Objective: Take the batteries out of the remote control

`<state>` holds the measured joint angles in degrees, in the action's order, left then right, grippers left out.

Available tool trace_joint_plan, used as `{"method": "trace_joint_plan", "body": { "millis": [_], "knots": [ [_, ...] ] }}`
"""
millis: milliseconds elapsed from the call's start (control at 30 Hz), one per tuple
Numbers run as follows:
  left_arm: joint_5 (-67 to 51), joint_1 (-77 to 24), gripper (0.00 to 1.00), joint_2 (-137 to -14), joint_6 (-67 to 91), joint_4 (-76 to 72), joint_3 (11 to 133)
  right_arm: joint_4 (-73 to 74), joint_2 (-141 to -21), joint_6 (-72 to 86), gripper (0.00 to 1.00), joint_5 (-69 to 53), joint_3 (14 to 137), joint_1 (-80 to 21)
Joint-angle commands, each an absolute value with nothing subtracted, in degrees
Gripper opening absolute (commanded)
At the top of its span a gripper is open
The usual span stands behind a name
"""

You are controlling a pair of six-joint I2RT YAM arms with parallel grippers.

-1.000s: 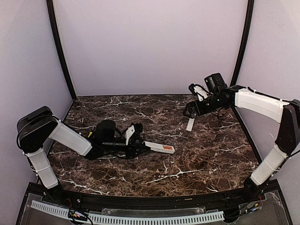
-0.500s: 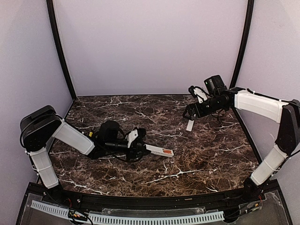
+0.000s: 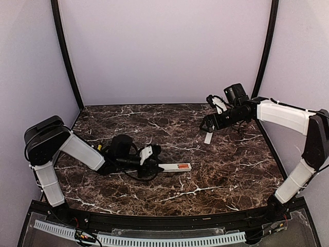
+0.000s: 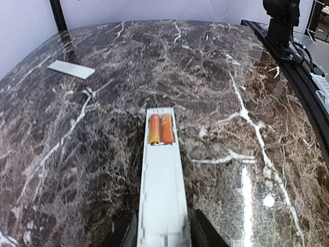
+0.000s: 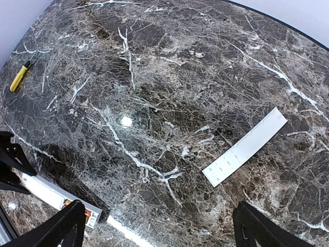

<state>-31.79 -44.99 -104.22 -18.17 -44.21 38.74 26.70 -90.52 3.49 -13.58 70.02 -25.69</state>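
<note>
Batts (image 4: 161, 128) sit in remote control (image 4: 162, 190), left-centre of bench (image 4: 257, 103)
Your L jaws flank its end, can't tell if gripping; R jaws wide open, empty, far right by cover strip (image 5: 244, 146)

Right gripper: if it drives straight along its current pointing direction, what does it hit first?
Probably bare marble table, beside the white cover strip. The right gripper is open and angled down at the tabletop with nothing in between. Depth is unclear, so one finger could clip the strip first.
</note>
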Motion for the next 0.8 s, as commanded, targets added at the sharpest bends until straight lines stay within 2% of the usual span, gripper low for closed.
{"method": "trace_joint_plan", "body": {
  "millis": [0,500,733,767],
  "knots": [
    [-29.3,-45.1,0.37,-106.4,-20.0,-40.7,37.8,25.1,-89.0,4.0,0.99,-14.5,69.0,-25.2],
    [-29.9,-44.8,0.42,-105.0,-16.5,-41.6,37.3,24.6,-88.7,4.5,0.99,-15.4,68.9,-25.2],
    [-26.9,-44.8,0.77,-97.3,-13.3,-39.4,35.9,23.9,-89.4,4.2,0.99,-16.3,69.9,-25.2],
    [-25.0,-44.8,0.88,-95.5,-12.6,-37.9,35.8,23.7,-89.6,4.1,0.99,-16.5,70.0,-25.2]
  ]
}}
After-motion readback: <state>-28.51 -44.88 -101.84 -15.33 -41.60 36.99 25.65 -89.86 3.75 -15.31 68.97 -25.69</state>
